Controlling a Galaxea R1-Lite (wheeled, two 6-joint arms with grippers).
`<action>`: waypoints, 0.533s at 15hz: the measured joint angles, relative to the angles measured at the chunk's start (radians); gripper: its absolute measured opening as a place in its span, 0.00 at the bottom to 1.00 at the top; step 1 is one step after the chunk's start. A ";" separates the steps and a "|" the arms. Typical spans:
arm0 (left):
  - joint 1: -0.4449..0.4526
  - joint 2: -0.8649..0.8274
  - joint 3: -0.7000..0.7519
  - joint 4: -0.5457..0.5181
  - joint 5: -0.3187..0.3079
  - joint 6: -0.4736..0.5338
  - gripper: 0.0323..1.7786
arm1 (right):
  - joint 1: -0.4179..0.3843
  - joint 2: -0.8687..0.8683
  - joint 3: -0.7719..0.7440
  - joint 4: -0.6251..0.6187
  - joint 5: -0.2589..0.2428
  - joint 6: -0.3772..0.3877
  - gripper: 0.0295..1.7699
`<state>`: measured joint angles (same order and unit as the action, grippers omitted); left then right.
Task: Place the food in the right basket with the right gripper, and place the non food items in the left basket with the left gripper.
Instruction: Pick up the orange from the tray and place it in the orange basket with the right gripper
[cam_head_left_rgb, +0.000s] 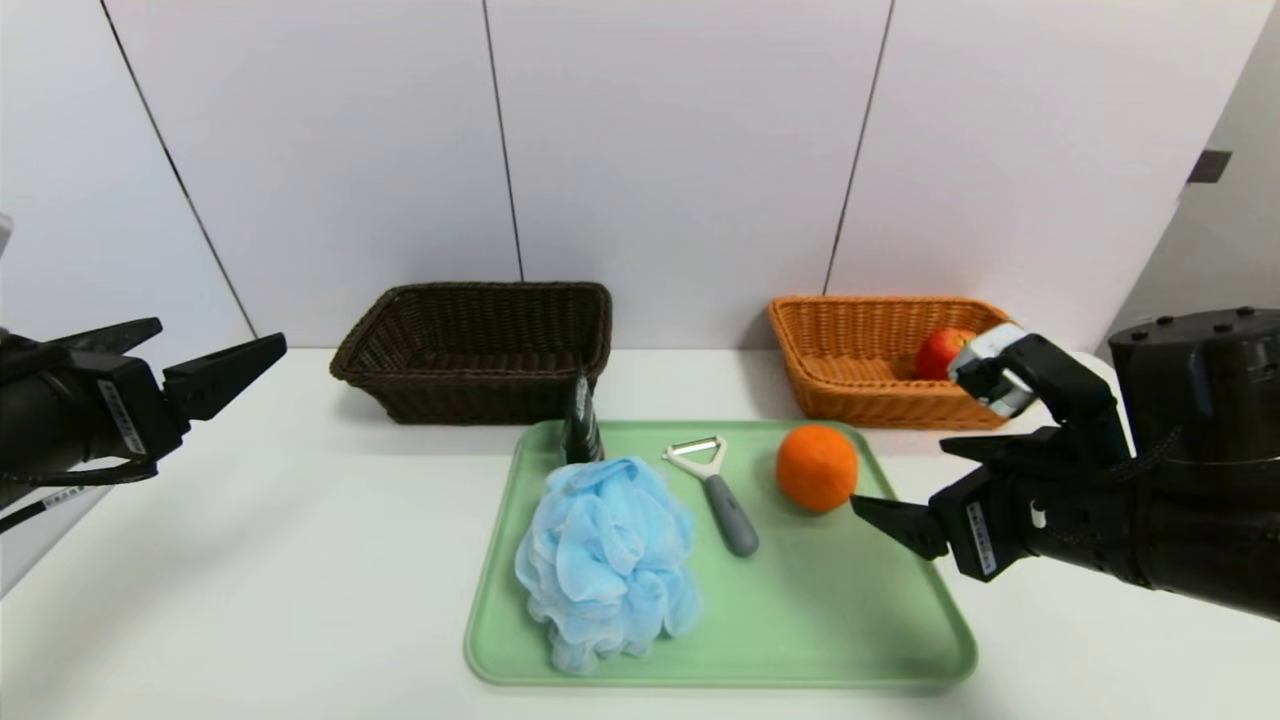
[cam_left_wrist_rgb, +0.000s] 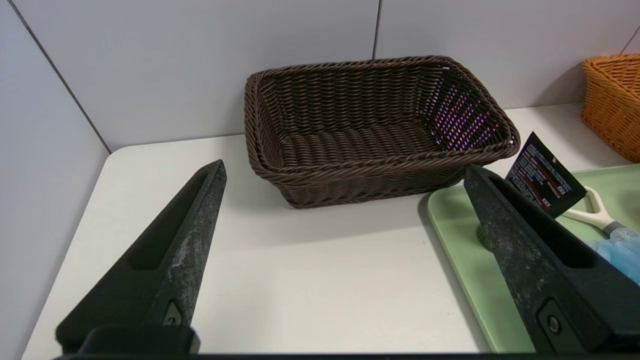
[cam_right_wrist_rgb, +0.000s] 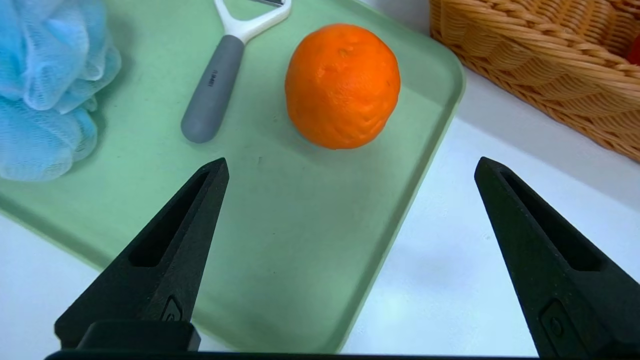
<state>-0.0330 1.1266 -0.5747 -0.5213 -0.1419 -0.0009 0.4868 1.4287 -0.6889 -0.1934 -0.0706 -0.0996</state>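
At lower right of the head view: right pincer (cam_head_left_rgb: 905, 485) spread wide, empty, beside orange (cam_head_left_rgb: 817, 467) on green tray (cam_head_left_rgb: 850, 620). Apple (cam_head_left_rgb: 940, 352) in tan basket (cam_head_left_rgb: 850, 385). Left pincer (cam_head_left_rgb: 215, 360) wide, mid-left.

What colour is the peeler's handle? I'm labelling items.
Grey, with a white head; the peeler shows best in the right wrist view.

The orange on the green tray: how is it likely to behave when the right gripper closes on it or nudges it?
The orange is round and rests free on the flat green tray, so a nudge would probably roll it. Its dimpled peel looks matte, likely giving the fingers fair friction. It looks firm, so it should probably hold its shape. The right gripper is open and short of it.
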 joint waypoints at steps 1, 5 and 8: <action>0.000 0.000 0.000 0.000 0.000 0.000 0.95 | -0.001 0.021 0.016 -0.036 0.000 0.002 0.96; -0.001 -0.001 0.000 0.001 0.000 0.001 0.95 | -0.003 0.118 0.037 -0.155 -0.001 0.028 0.96; -0.001 -0.001 0.001 0.002 0.000 0.002 0.95 | -0.003 0.201 0.039 -0.259 -0.006 0.034 0.96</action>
<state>-0.0336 1.1255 -0.5738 -0.5196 -0.1423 0.0013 0.4838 1.6294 -0.6502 -0.4526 -0.0764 -0.0657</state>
